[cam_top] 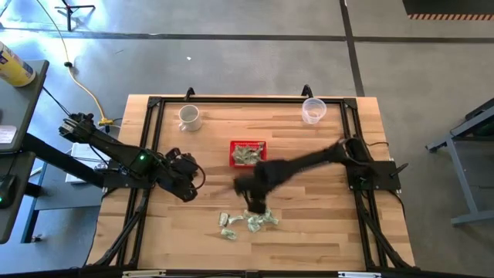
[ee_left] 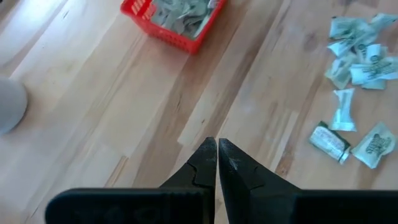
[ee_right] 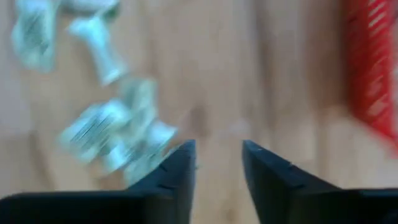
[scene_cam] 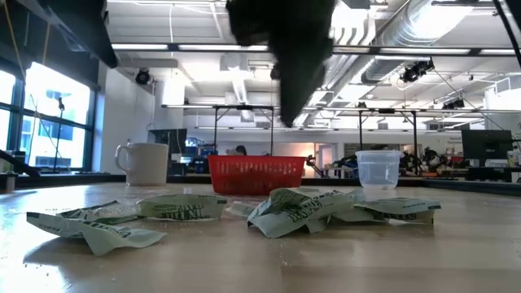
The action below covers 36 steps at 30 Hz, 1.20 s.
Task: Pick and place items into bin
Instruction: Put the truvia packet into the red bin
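Left gripper (cam_top: 187, 188): fingers pressed together with nothing between them, parked over bare wood at the table's left, well apart from the wrappers.
White mug (cam_top: 189, 116): upright near the far left corner, handle toward the left edge.
Red basket (cam_top: 248, 153): mid-table, long axis running left to right; several crumpled wrappers already lie inside it.
Loose wrappers (cam_top: 248, 221): a scattered cluster of green-and-white pieces on the wood nearer the front edge than the basket, spread mostly left to right; in the left wrist view one rolled piece (ee_left: 331, 142) lies slantwise, and a twisted one (ee_left: 342, 109) just beside it.
Right gripper (cam_top: 255, 204): reaching in from the right, between basket and cluster, well above the wrappers; fingers parted with a clear gap, empty.
Clear plastic cup (cam_top: 312, 110): upright near the far right corner.
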Tool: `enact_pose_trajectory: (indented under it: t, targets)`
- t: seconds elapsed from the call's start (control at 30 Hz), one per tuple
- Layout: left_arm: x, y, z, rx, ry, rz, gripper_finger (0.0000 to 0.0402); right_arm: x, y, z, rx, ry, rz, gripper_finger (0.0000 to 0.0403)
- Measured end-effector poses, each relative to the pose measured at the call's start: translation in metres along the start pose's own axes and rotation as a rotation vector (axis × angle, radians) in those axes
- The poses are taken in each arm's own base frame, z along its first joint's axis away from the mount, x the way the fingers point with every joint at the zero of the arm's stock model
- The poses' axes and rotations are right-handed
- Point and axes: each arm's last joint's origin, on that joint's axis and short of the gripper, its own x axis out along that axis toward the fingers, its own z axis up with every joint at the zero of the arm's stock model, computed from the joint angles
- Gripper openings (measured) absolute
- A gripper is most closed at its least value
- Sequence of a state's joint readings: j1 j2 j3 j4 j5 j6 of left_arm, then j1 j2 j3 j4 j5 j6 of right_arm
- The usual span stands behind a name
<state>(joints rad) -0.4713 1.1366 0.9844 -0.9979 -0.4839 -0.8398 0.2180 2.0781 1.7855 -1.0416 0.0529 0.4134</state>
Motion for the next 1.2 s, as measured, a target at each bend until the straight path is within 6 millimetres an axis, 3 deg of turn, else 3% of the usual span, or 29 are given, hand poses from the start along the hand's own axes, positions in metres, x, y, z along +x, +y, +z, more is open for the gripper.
enact_pose_trajectory:
  t: [0.2, 0.4, 0.57, 0.7, 0.9, 1.07, 1.2]
  targets:
    - [0.000, 0.000, 0.001, 0.000, 0.008, -0.016, 0.0058, -0.004, 0.064, -0.036, 0.018, -0.066, -0.108, 0.0211]
    - [0.016, 0.000, 0.003, -0.062, 0.168, -0.070, 0.0133, -0.010, 0.095, -0.074, 0.132, -0.017, -0.185, 0.0266]
    - [0.040, -0.009, -0.005, -0.301, 0.254, 0.020, 0.0211, -0.016, 0.107, -0.105, 0.226, 0.082, -0.276, 0.0270]
    - [0.067, -0.029, -0.009, -0.452, 0.331, 0.027, 0.0244, -0.023, 0.112, -0.127, 0.284, 0.133, -0.379, 0.0267]
    - [0.102, -0.072, -0.024, -0.522, 0.465, -0.063, 0.0257, -0.034, 0.132, -0.164, 0.280, 0.137, -0.450, 0.0268]
    - [0.105, -0.092, -0.023, -0.593, 0.456, -0.051, 0.0256, -0.036, 0.146, -0.185, 0.257, 0.070, -0.463, 0.0264]
    - [0.104, -0.103, -0.016, -0.645, 0.398, -0.046, 0.0251, -0.024, 0.144, -0.204, 0.259, 0.101, -0.521, 0.0264]
